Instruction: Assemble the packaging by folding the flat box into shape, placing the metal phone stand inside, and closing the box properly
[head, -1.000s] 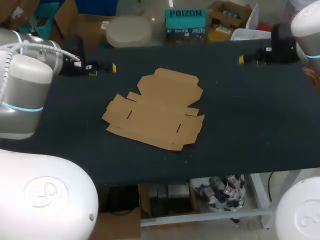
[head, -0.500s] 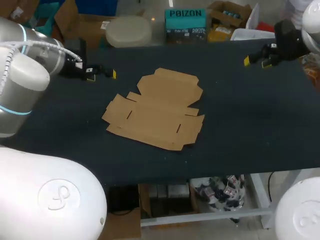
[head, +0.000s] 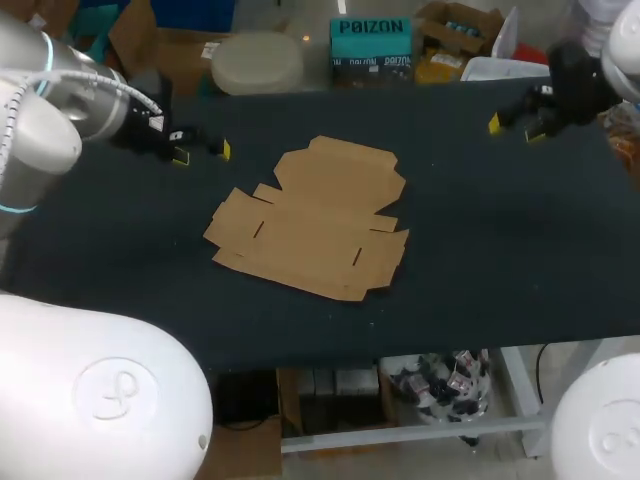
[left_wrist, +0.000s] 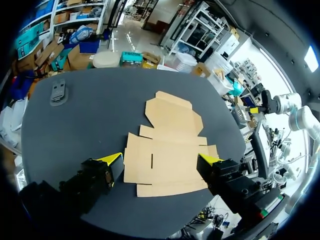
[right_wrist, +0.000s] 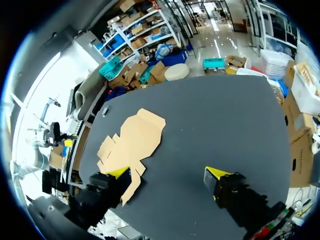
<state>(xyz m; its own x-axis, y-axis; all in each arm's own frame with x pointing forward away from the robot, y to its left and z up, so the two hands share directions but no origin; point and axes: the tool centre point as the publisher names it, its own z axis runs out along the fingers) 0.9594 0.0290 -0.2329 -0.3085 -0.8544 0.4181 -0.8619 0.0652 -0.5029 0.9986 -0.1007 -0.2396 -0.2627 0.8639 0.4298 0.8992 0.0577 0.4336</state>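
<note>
We see the flat box (head: 315, 218) lying unfolded on the dark table (head: 500, 260), a little left of the centre of the head view. All its flaps are spread out and none is raised. Our left arm comes in from the upper left of the frame. The left gripper (head: 201, 153) hangs over the table there, near the box's upper left flaps but clear of them. Its yellow-tipped fingers stand wide apart with nothing between them. In the left wrist view the cardboard lies ahead of these spread fingers. Beyond it and off to one side, a small grey phone stand (left_wrist: 58, 93) lies flat near the table's far edge, well apart from the box. We cannot make the stand out in the head view. Our right arm enters from the upper right corner of the frame. The right gripper (head: 515, 128) is over the upper right of the table, well apart from the box. It too is spread wide and holds nothing. In the right wrist view only bare table shows between its fingers, with the box off beside and ahead of one of them.
</note>
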